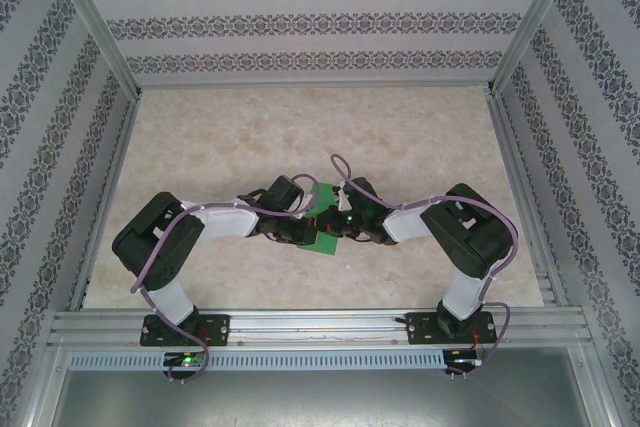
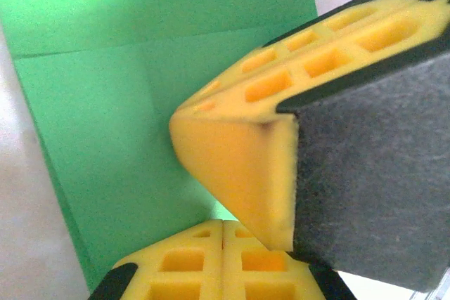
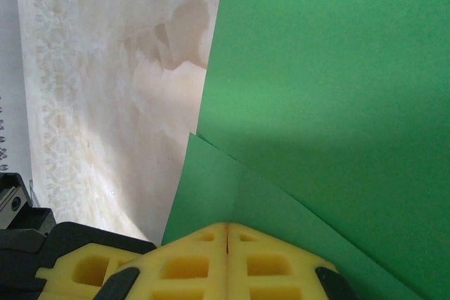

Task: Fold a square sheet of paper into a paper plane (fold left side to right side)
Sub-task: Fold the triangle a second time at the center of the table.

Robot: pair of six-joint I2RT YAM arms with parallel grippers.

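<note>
Press left gripper (image 2: 222, 244) and right gripper (image 3: 227, 235), fingers together on each, flat onto the square sheet of paper (image 3: 330, 68), then slide toward 12 o'clock, flattening it crisply.

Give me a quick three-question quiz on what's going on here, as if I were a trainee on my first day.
1. Pick one: what colour is the sheet of paper between the two arms? A red, B green, C white.
2. True or false: the left gripper and the right gripper both have their yellow pads shut together.
3. Short answer: in the right wrist view, does the paper lie as one flat layer, or do layers overlap?

Key: 1 B. 2 True. 3 Layers overlap; one green edge crosses over another just ahead of the pads.
</note>
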